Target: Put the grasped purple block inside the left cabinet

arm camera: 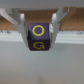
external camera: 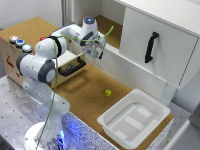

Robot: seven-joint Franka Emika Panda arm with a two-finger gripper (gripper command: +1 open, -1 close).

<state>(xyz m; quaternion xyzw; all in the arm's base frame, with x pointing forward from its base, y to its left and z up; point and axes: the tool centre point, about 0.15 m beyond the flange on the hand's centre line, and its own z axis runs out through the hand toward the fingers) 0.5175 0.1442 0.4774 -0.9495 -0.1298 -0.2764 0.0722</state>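
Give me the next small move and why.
Probably ease the gripper forward into the left cabinet. The wrist view shows the purple block clamped between the fingers, with a white ledge below and cork beyond, so it looks short of the bay floor.

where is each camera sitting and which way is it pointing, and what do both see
Exterior view: off the arm, high up, looking down on the cork counter, the arm, the left cabinet and the white tub.
Wrist view: on the wrist, looking along the fingers at the purple block pinched between them, with a white wall beyond.
Shared: the gripper; in the exterior view the block is too small to make out.
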